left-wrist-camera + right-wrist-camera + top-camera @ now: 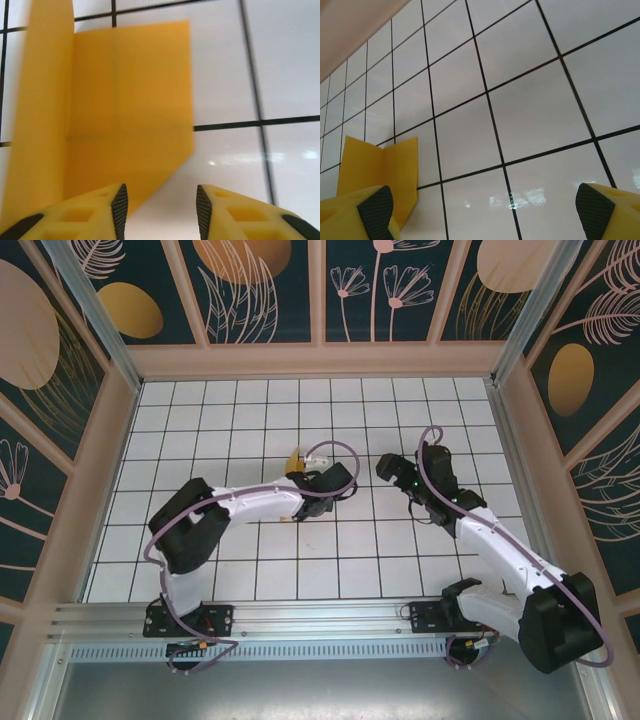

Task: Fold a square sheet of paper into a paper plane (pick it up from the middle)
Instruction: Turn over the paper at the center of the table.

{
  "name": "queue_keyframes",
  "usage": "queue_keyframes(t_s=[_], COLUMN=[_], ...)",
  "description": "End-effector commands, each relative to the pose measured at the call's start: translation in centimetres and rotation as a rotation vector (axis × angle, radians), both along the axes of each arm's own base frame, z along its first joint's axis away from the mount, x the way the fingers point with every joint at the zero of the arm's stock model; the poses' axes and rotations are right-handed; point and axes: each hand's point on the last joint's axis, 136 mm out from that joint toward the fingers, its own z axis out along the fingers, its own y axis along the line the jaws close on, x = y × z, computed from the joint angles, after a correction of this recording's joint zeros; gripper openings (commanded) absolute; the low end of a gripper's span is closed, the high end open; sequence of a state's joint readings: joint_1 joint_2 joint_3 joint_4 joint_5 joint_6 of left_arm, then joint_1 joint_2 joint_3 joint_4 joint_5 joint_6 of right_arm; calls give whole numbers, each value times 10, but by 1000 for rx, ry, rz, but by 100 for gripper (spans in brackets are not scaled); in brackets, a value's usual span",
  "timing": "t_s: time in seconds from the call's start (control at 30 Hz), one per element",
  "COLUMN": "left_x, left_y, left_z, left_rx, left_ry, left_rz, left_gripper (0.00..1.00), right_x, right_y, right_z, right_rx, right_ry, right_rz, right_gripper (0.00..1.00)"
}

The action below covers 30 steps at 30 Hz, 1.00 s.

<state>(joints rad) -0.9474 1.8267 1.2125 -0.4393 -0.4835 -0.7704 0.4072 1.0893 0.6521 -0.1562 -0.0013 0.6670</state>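
Note:
The square sheet of paper (pixel 130 100) is orange-yellow and creased. It lies on the white tiles with one long flap standing up along its left side. In the top view a small piece of the paper (pixel 294 459) pokes out beyond my left gripper (pixel 300 470). In the left wrist view my left gripper (pixel 161 205) is open just over the sheet's near corner, with bare tile in the gap. My right gripper (pixel 485 210) is open wide above bare tiles, and the sheet (pixel 395 165) lies off to its left. In the top view my right gripper (pixel 387 468) hangs about two tiles right of the paper. The paper plane is this same creased sheet.
The tiled table (pixel 250 420) is boxed in by dark patterned walls (pixel 320 360) at the back and both sides. A metal rail (pixel 320 615) runs along the near edge, where both arm bases sit. The two wrists are about one tile apart at mid-table.

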Motion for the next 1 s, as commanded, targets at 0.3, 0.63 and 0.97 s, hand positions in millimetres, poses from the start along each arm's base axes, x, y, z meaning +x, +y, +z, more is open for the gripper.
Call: queue_keyframes(t_s=[0.3,0.63,0.97], left_x=[-7,-14,-15], left_y=[14,93,101], left_z=[95,56,34], left_rx=[-430,-503,-555], left_ry=[-136,-129,-77], left_rz=[-11,185,207], left_gripper=[69,83,83], right_x=[-33,-51,-59], right_y=[109,173,201], right_z=[-10,-41,-70], right_rx=[221,253,265], right_ry=[121,260,343], right_rz=[305,367,369], right_gripper=[95,73,60])
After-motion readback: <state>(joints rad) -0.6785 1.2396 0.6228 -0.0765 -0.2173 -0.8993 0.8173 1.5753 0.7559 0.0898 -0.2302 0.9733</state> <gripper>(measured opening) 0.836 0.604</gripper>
